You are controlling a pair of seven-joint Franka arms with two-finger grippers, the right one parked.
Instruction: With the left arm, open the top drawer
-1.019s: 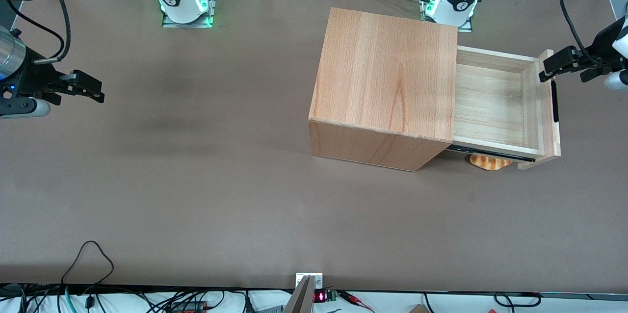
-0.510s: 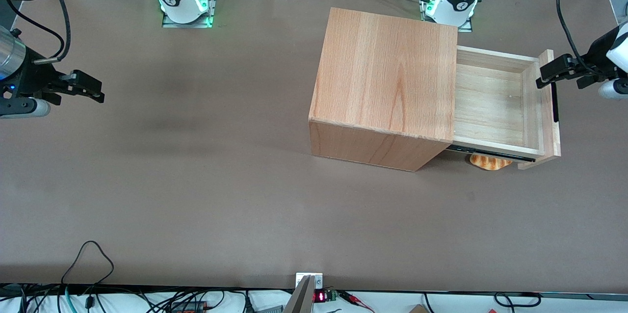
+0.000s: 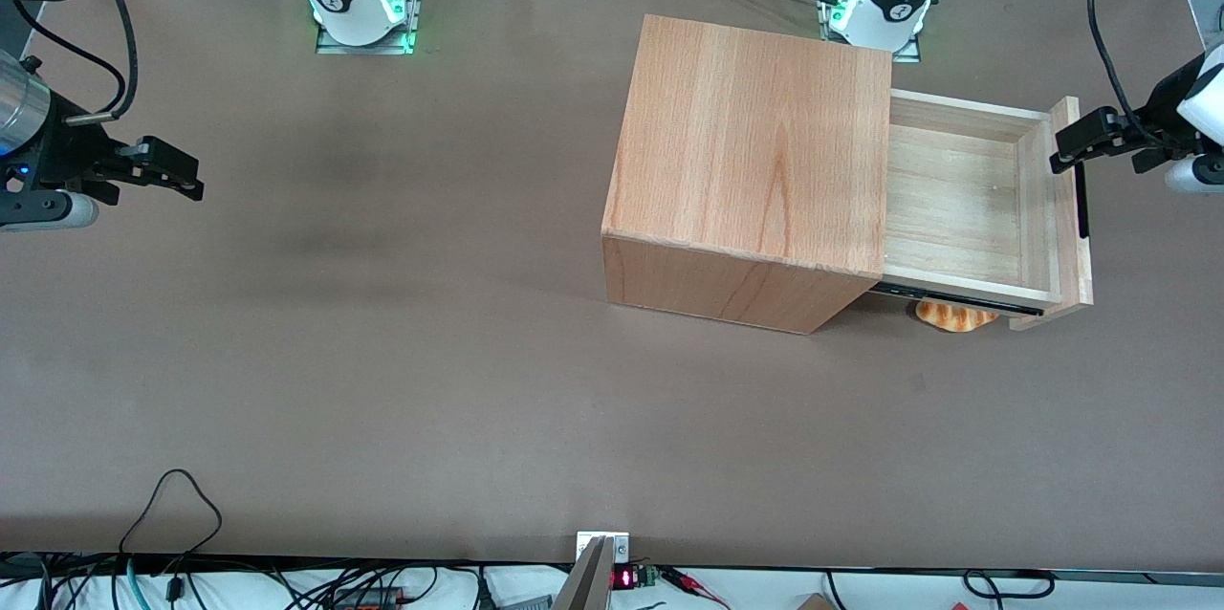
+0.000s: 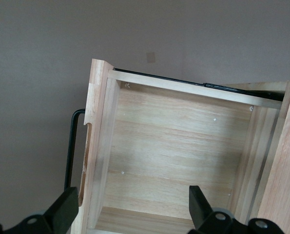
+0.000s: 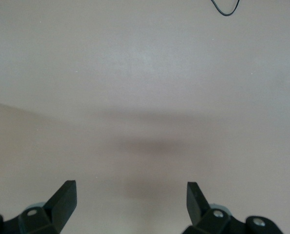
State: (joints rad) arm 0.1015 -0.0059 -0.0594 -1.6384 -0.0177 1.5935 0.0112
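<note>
The top drawer stands pulled far out of the wooden cabinet, and its tray is empty. A slim black bar handle runs along its front panel. The left arm's gripper hovers over the end of that panel farther from the front camera. It is open. One finger sits on the handle's side of the panel, the other over the tray, with nothing gripped.
A striped orange bread-like object lies on the brown table under the pulled-out drawer. A corner of a lower wooden panel juts out beside it. Cables run along the table edge nearest the front camera.
The gripper has dropped slightly and shifted a little toward the front camera along the front panel. The drawer has not moved.
</note>
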